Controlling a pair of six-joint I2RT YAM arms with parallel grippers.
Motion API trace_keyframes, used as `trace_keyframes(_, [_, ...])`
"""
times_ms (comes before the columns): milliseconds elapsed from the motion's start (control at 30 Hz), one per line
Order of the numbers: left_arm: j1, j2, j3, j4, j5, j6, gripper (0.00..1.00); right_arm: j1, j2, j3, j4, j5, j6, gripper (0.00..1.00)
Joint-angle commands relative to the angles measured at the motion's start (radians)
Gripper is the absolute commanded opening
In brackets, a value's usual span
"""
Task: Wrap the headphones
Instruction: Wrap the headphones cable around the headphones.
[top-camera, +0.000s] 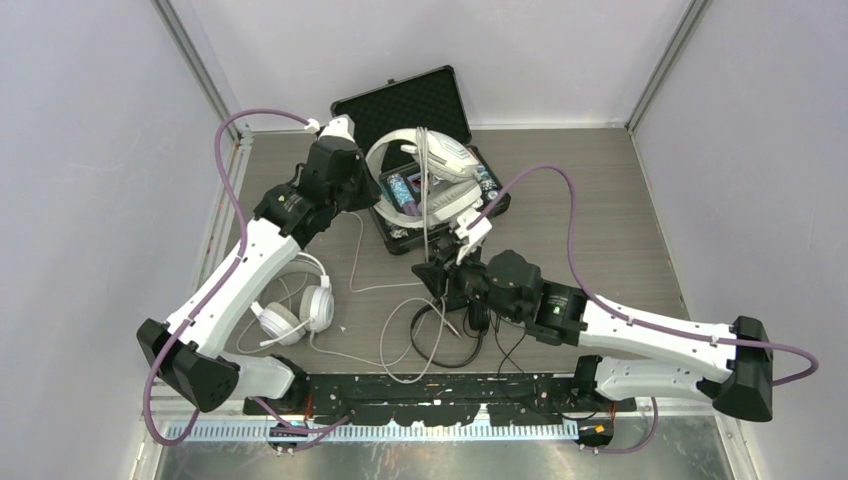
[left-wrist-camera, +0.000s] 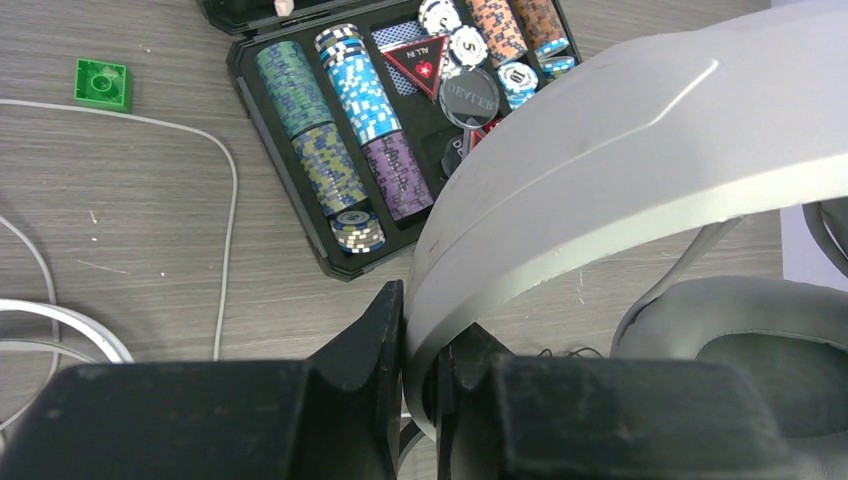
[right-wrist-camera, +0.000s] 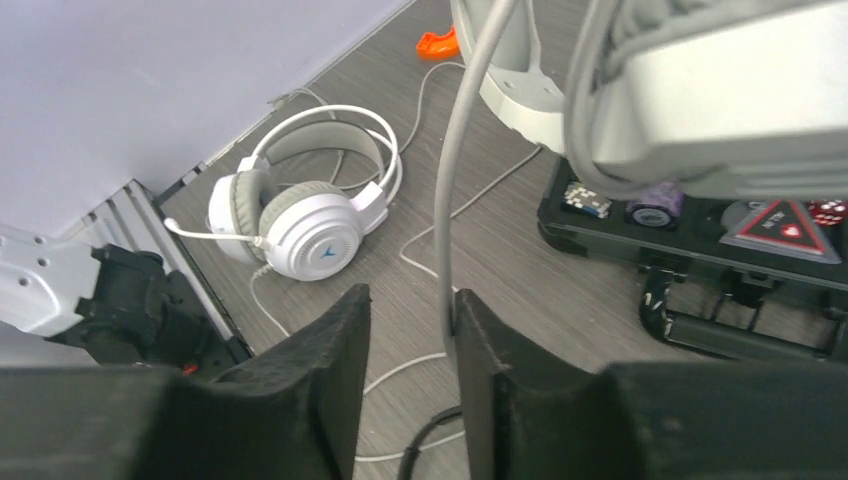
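Evidently the step in hand is winding the cord of the bulky white-grey headset (top-camera: 440, 160). It hangs lifted over the open poker-chip case (top-camera: 400, 105) at the far middle of the table, with the left gripper (left-wrist-camera: 425, 325) clenched on its grey headband. Its cord (right-wrist-camera: 447, 200) drops straight down toward the near side and passes between the fingers of the right gripper (right-wrist-camera: 412, 300). Those fingers stand parted, wider than the cord, so it is threaded through rather than pinched. Whether any turns already lie around the band or cups I cannot tell. The next move, as I read it, calls for the right fingers to close on the cord and carry it around the headset while the left holds steady. The white round-cup headset with mic (right-wrist-camera: 310, 225) lies at the near left and the slim black pair (top-camera: 478, 320) near the middle, their cords loose on the table.
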Motion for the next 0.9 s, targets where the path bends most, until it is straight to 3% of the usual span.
trace_keyframes(0, [0.004, -0.057, 0.069, 0.114, 0.021, -0.047, 0.00, 0.006, -0.111, -0.102, 0.142, 0.012, -0.074, 0.46])
trace_keyframes(233, [0.004, -0.070, 0.099, 0.107, 0.077, -0.065, 0.00, 0.006, -0.241, -0.299, 0.315, 0.076, -0.117, 0.70])
trace_keyframes(433, [0.004, -0.080, 0.114, 0.110, 0.107, -0.078, 0.00, 0.005, -0.221, -0.371, 0.432, 0.076, -0.104, 0.77])
trace_keyframes(867, [0.004, -0.097, 0.133, 0.134, 0.177, -0.120, 0.00, -0.036, -0.023, -0.490, 0.705, 0.148, -0.049, 0.80])
